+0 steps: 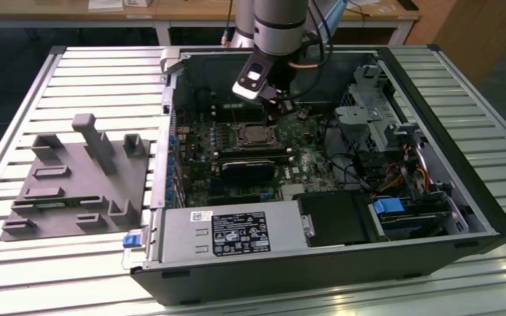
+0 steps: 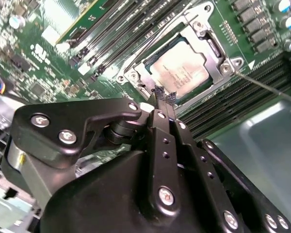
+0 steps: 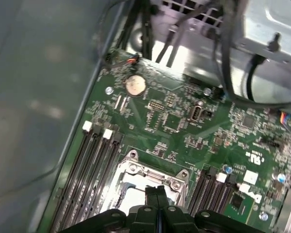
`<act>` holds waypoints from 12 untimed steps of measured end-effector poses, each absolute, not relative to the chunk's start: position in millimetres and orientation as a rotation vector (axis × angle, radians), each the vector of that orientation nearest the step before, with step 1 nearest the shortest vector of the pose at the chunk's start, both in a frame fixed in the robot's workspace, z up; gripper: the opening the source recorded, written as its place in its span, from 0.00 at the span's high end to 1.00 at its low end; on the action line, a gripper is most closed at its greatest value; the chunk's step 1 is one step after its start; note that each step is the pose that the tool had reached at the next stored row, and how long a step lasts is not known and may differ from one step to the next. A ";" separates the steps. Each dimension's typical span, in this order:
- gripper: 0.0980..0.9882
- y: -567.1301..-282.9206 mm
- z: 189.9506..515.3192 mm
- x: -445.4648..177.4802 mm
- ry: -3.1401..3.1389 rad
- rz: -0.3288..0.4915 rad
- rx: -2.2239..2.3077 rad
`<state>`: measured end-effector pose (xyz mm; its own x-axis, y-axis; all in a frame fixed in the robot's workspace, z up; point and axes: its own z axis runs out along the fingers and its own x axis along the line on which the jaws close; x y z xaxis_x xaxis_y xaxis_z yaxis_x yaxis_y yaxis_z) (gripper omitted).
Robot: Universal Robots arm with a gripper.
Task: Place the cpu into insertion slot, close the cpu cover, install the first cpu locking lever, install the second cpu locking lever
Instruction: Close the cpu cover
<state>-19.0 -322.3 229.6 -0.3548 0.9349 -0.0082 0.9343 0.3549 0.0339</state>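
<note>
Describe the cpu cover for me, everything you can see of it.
The cpu cover is a thin silvery metal frame with a square window, lying flat and closed on the green motherboard. The cpu shows its silvery-beige top through the window. Screws sit by its corners. The gripper, shut, stands at the cover's edge; whether it touches cannot be told.

In the upper middle of the exterior view, the silver arm (image 1: 279, 23) reaches down, its black gripper (image 1: 277, 117) pointing downward with both fingers (image 2: 160, 145) pressed together.
</note>
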 end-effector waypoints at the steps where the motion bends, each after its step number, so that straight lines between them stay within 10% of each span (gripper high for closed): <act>1: 0.99 -322.3 229.6 -19.0 2.581 0.036 1.745; 12: 0.99 -322.3 228.9 -19.0 2.742 0.036 1.481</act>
